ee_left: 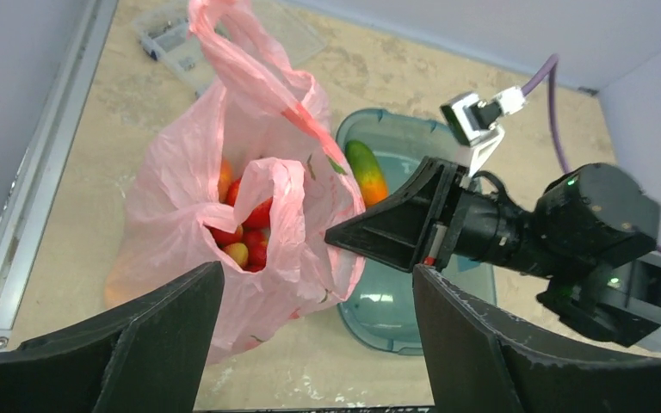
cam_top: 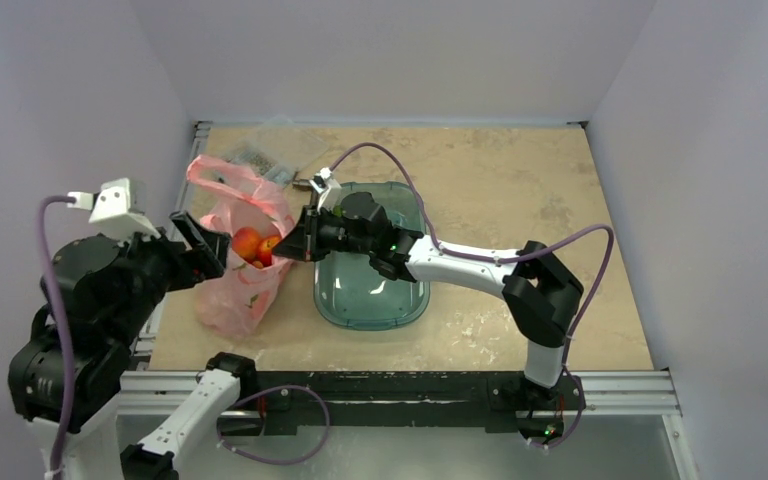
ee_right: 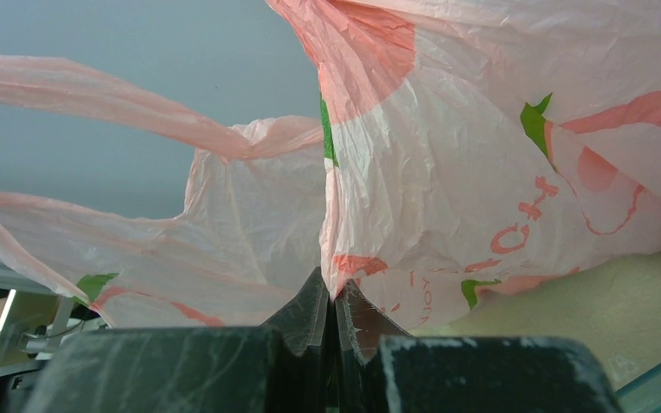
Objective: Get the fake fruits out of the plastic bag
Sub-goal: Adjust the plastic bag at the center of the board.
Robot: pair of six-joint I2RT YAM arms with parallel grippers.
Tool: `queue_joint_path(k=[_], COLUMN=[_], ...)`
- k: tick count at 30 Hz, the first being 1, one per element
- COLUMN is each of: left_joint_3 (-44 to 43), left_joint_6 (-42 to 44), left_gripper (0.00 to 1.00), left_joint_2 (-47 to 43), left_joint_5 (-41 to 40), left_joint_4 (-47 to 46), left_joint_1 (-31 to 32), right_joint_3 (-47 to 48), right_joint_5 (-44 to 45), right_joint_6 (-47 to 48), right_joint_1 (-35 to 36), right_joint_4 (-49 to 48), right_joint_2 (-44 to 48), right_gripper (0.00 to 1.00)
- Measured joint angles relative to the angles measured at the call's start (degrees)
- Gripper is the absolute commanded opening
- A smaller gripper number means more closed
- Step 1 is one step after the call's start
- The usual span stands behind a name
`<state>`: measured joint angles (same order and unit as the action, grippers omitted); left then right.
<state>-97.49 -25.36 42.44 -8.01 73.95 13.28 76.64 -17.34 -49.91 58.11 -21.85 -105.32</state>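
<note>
The pink plastic bag (cam_top: 243, 275) stands on the table (cam_top: 520, 180) at the left centre of the top view, mouth open upward. One loop handle rises toward the upper left, near a clear parts box (cam_top: 260, 155). The fake fruits (cam_top: 255, 246) lie inside the bag. Through the opening the left wrist view shows several glossy red ones (ee_left: 256, 218), a small yellowish one (ee_left: 237, 254) and a bit of orange at the back.

The right gripper (cam_top: 295, 241) reaches in from the right, above the middle of a teal tub (cam_top: 370, 295), and meets the bag's right rim. In its own camera its jaws are pressed together on a fold of the pink film (ee_right: 334, 297), which spreads upward and fills most of that frame.

The left gripper (cam_top: 200, 245) sits at the bag's left side, tilted toward the opening. Its fingers (ee_left: 159, 344) are spread wide with nothing between them, and its camera looks between them at the bag below. Whether a finger touches the film cannot be told.

The tub stands just right of the bag. An elongated green-to-orange mango-like fruit (ee_left: 366, 170) lies in its far end.
</note>
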Motion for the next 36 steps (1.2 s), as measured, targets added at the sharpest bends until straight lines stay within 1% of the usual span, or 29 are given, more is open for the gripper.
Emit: queue_joint_path(k=[1,2,4,5,7,8,11,15,18,20,24,25,28,30,31,32,34,36], left_joint_3=[1.86,4.2,9.33,12.07,18.08,20.46,27.12,29.42,30.75,30.62,33.53,34.12,34.53,32.92,30.88,28.87,21.64,13.05], left_joint_6=[-0.04,-0.28,-1.09,-1.64,-3.17,-3.93,-7.39,-14.73,-18.88,-21.33,-25.16,-25.92,-25.94,-24.17,-22.75,-21.2,-16.76,-12.92], left_gripper=[0.59,0.43,0.22,0.13,0.0,0.0,0.0,0.0,0.0,0.0,0.0,0.09,0.43,0.6,0.66,0.7,0.76,0.8], left_joint_2=[0.02,-0.22,-1.27,-2.23,-5.7,-7.67,-17.75,-33.22,-41.03,-42.01,-41.97,-41.97,-41.97,-41.97,-41.94,-41.94,-40.72,-36.33], left_joint_5=[0.46,0.61,0.02,-0.81,-2.19,-2.69,-3.85,-4.68,-4.72,-5.11,-5.22,-5.03,-4.24,-3.76,-3.5,-3.32,-2.62,-2.47], left_joint_4=[-0.76,-1.55,-2.29,-2.27,-2.25,-2.16,-0.63,2.27,3.74,5.66,5.57,5.51,5.42,5.51,5.55,5.68,6.91,9.03], left_joint_1=[0.0,0.0,0.0,0.0,0.0,0.0,0.0,0.0,0.0,-0.02,0.04,0.04,0.07,0.17,0.28,0.33,0.37,0.37], right_joint_3=[0.0,0.0,0.0,0.0,0.0,0.0,-0.13,-1.92,-3.91,-4.52,-4.59,-4.61,-4.76,-4.96,-4.96,-4.96,-4.96,-4.96], right_joint_5=[-0.22,-0.24,-0.31,-0.31,-0.33,-0.35,-0.42,-1.29,-2.25,-2.38,-2.93,-2.99,-3.17,-3.23,-3.28,-3.37,-3.48,-3.67], right_joint_6=[0.0,-0.02,-0.09,-0.2,-0.68,-1.03,-2.99,-8.07,-12.52,-15.23,-20.09,-20.94,-22.71,-22.97,-22.84,-22.53,-21.59,-20.2], right_joint_1=[0.0,0.0,0.0,0.0,0.0,0.0,0.0,-0.09,-0.07,-0.31,-1.66,-1.88,-2.29,-2.45,-2.56,-2.58,-2.62,-2.62], right_joint_4=[-0.26,-0.42,-0.68,-0.94,-1.84,-2.25,-4.2,-9.97,-14.93,-17.86,-23.63,-24.57,-26.47,-26.47,-26.56,-26.49,-25.94,-24.76], right_joint_2=[-0.04,-0.07,-0.09,-0.09,-0.09,-0.09,-0.11,-0.11,-0.33,-1.07,-3.91,-4.5,-5.99,-6.08,-6.08,-6.05,-6.05,-6.01], right_gripper=[0.0,0.0,0.0,0.0,0.0,0.0,0.0,0.0,0.0,0.0,0.0,0.0,0.0,0.0,0.0,0.0,0.0,0.0])
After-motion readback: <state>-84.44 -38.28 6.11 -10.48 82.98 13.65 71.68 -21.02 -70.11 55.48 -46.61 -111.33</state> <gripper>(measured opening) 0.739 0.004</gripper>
